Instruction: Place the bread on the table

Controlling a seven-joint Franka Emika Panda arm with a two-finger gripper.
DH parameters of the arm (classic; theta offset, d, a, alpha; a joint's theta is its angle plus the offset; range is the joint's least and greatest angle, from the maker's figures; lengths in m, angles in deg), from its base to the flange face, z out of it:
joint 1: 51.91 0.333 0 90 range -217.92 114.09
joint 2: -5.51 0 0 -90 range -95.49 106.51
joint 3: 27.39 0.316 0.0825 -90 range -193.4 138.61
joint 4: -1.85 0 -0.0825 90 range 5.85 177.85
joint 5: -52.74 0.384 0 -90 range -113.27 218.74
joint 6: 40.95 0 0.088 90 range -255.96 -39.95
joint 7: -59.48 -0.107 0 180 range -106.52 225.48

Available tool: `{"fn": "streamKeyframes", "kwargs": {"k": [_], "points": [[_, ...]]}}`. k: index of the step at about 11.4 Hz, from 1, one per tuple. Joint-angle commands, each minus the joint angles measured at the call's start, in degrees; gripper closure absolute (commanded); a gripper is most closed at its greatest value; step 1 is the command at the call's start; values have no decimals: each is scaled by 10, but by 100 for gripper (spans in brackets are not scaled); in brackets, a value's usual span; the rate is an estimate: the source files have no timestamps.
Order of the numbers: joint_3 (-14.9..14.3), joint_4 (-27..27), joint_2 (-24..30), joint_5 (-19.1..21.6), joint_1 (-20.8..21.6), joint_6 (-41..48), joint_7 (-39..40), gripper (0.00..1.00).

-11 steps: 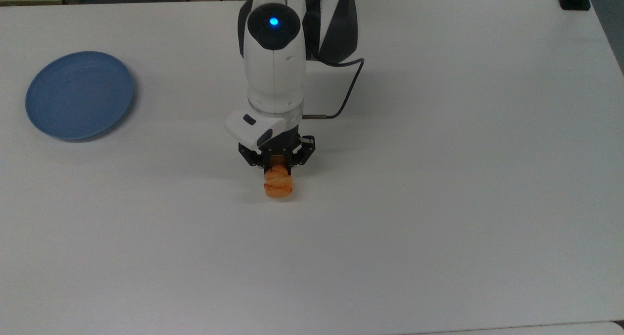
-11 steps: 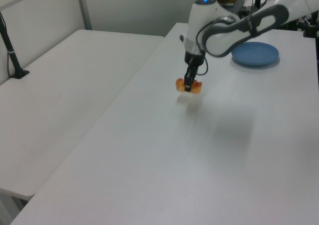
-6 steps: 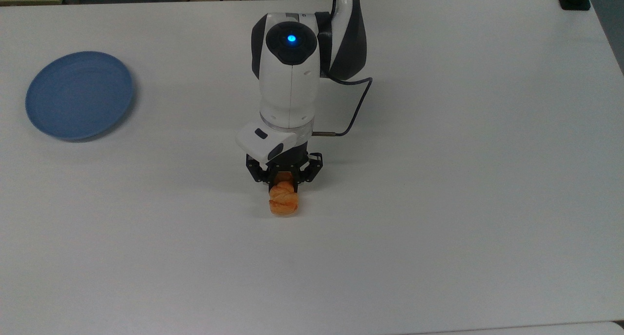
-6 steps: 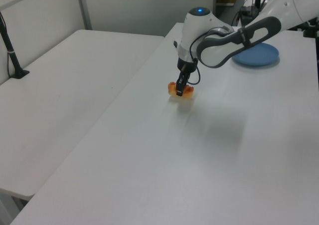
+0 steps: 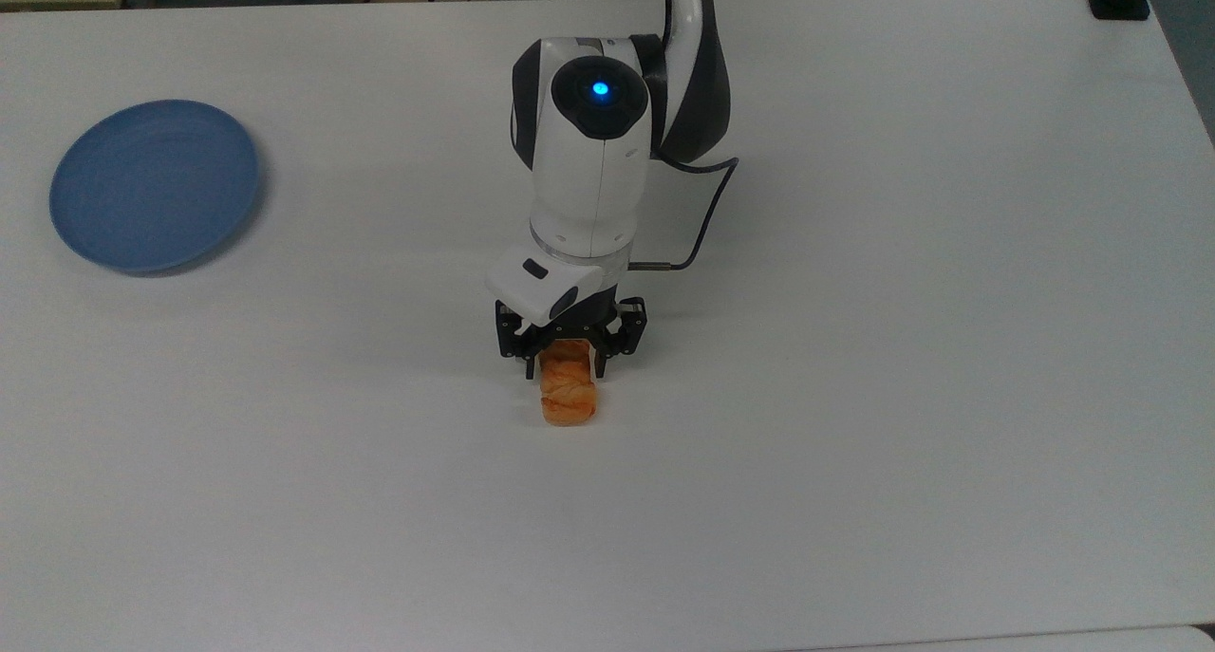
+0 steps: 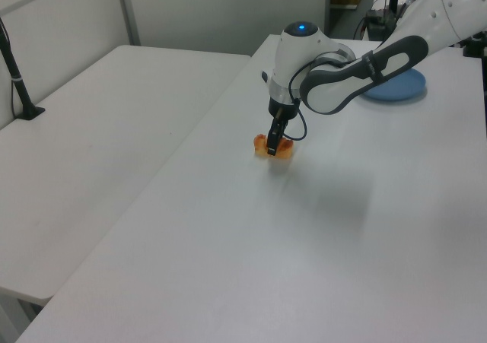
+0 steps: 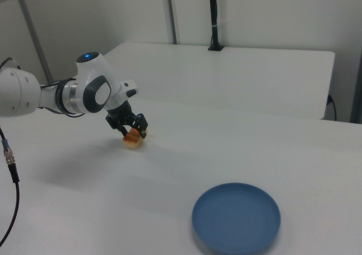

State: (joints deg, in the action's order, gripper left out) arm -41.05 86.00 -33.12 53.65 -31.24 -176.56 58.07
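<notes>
Bread [image 5: 568, 394] between fingers [image 5: 600, 363], on table [image 5: 854, 348]

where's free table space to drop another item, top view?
Nearly all of the table is bare: the top view's whole right half, the near strip below the bread, and the span between the blue plate and the arm. Crowded only at the gripper, opening around the bread.

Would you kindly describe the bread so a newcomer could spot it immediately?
On the white table, find the robot arm near the middle. The bread sits in its end effector. It is small, oblong and golden-orange, unlike the round blue plate.
</notes>
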Motion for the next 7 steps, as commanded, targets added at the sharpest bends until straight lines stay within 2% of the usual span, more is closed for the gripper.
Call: {"fn": "streamKeyframes", "kwargs": {"k": [1, 4, 7], "points": [[-1, -8, -5, -14, 4, -5, -23, 0], [-2, -7, 2, -18, 3, -3, -26, 0], [6, 19, 87, -9, -3, 44, -52, 0]]}}
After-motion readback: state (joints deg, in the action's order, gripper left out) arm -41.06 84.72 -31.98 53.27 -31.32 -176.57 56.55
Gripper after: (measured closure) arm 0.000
